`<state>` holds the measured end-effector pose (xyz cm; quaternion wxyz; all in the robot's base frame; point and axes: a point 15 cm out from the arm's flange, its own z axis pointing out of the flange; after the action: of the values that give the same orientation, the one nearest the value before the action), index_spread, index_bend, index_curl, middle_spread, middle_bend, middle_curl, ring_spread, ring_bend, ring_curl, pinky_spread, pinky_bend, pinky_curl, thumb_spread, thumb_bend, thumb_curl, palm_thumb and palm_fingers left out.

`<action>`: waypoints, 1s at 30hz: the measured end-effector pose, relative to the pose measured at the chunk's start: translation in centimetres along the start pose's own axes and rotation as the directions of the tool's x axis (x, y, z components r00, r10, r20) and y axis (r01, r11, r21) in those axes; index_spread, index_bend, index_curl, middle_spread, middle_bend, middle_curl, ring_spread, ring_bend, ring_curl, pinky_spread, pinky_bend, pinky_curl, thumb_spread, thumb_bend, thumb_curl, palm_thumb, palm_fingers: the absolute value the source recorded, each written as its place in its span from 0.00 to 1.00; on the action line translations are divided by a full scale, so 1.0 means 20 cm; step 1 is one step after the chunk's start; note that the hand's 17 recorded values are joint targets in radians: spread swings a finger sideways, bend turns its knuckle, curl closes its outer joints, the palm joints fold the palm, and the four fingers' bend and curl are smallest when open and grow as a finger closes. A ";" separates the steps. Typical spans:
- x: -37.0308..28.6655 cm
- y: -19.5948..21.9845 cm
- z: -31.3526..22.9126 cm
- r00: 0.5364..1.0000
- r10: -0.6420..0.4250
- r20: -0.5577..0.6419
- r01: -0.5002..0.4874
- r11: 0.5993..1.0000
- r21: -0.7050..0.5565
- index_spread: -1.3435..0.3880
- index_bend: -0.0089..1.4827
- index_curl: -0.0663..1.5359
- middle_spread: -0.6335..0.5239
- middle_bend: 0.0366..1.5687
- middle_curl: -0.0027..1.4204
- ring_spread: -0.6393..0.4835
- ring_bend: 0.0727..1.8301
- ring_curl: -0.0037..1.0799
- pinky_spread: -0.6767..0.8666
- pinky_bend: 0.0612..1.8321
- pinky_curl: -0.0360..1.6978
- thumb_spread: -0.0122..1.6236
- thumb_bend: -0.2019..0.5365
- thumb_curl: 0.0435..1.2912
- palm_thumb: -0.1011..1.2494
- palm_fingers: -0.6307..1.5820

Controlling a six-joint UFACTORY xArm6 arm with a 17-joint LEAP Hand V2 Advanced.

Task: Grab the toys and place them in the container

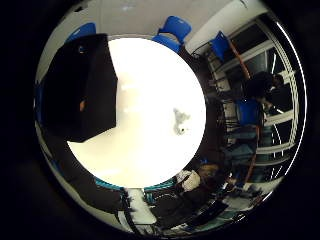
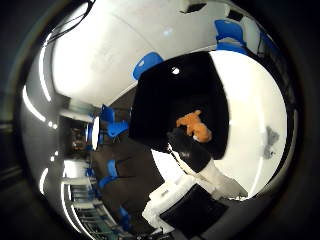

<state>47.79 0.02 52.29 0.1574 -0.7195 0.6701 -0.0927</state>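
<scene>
A black container (image 2: 170,95) stands on the white round table (image 1: 150,150), near its edge. An orange toy (image 2: 195,126) lies inside the container. A small grey toy (image 1: 181,121) lies on the bare tabletop, well apart from the container. My hand (image 2: 200,165) hangs high above the table, roughly over the container's edge. One black-tipped finger (image 2: 186,147) reaches out straight beside the orange toy in the thumb side view, with nothing held in it.
Blue chairs (image 1: 175,27) stand around the table, several of them along the far side and by the windows (image 1: 270,75). A person sits near the table's edge, away from the toys.
</scene>
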 end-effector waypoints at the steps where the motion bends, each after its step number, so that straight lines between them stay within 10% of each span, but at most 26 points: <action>1: 0.09 0.01 -0.03 0.999 0.028 -0.015 -0.028 1.000 0.008 0.54 0.12 0.25 0.59 0.18 0.25 0.75 0.21 0.25 0.76 0.22 0.24 0.75 0.25 0.25 0.50 0.39; 11: 0.96 0.36 -0.16 0.956 0.265 -0.126 -0.270 0.963 -0.021 0.55 0.11 0.23 0.61 0.17 0.23 0.75 0.20 0.22 0.74 0.21 0.21 0.76 0.25 0.23 0.49 0.40; 30: 1.69 0.70 0.56 0.875 0.469 -0.122 -0.484 0.852 -0.201 0.60 0.11 0.21 0.67 0.14 0.23 0.77 0.20 0.21 0.73 0.23 0.19 0.76 0.25 0.22 0.47 0.37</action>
<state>41.45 -33.09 34.39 0.0699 -0.5404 0.8385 0.0011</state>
